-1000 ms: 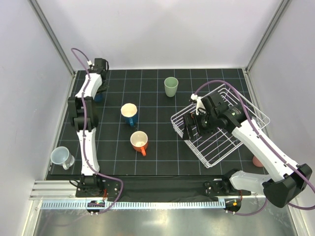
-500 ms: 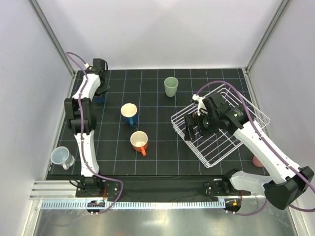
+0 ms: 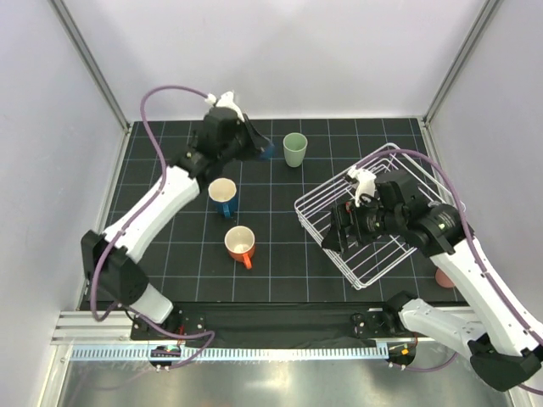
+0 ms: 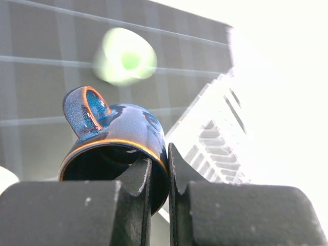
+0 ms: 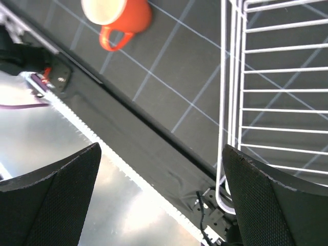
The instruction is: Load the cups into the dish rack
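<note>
My left gripper (image 3: pixel 257 147) is shut on the rim wall of a navy mug (image 3: pixel 268 152), held in the air at the back, left of the pale green tumbler (image 3: pixel 294 149). In the left wrist view one finger is inside the navy mug (image 4: pixel 118 128) and one outside, at my left gripper (image 4: pixel 160 174). A blue mug with cream inside (image 3: pixel 222 195) and an orange mug (image 3: pixel 240 243) stand mid-table. The white wire dish rack (image 3: pixel 399 246) sits at the right, holding no cups. My right gripper (image 3: pixel 339 229) is open and empty over its left edge.
A pink cup (image 3: pixel 443 277) shows partly behind the right arm, right of the rack. The right wrist view shows the orange mug (image 5: pixel 115 15), the rack's edge (image 5: pixel 230 102) and the table's near rail (image 5: pixel 102 148). Grey walls enclose the table.
The left arm has swung from the far-left back corner to the middle back, carrying the navy mug toward the tumbler. The right gripper has drawn slightly nearer over the rack's edge.
</note>
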Robot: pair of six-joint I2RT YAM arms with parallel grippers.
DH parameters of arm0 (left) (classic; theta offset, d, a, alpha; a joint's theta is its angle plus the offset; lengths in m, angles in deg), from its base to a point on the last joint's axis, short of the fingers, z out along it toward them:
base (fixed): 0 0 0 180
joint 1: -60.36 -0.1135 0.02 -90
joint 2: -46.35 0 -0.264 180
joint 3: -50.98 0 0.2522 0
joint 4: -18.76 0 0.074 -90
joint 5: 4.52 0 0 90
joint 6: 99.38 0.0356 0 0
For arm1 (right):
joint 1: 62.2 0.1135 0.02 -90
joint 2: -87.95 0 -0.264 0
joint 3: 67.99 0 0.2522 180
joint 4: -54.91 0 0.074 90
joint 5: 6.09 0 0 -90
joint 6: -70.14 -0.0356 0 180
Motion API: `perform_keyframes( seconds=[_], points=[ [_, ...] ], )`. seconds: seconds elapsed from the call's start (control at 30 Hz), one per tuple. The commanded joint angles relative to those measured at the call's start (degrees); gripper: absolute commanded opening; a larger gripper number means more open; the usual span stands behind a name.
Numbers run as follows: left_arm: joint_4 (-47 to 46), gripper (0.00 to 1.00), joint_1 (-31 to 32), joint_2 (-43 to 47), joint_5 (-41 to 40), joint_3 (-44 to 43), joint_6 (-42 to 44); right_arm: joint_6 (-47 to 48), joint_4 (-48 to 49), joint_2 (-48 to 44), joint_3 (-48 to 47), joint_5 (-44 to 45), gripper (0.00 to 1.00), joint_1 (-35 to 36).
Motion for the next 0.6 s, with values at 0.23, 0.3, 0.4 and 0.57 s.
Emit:
perform_keyframes(
  seconds=[0.23,0.3,0.4,0.57],
  points=[
    [-26.02,0.0,15.69,17.49,7.1,16.73,-10.92,-1.17,1.66,-6.6,-6.59,-7.87,1.0,0.44],
    [-31.2,0.0,16.58,21.36,9.74,22.35,-11.72,-1.26,2.63,-7.74,-7.55,-8.67,1.0,0.35],
    [-41.48,0.0,16.93,26.62,16.33,30.94,-14.7,-1.26,2.63,-9.49,-9.75,-8.07,1.0,0.35],
    [-56.69,0.0,18.16,32.44,22.5,39.49,-19.45,-5.37,6.65,-13.54,-8.88,-11.65,1.0,0.35]
  ],
)
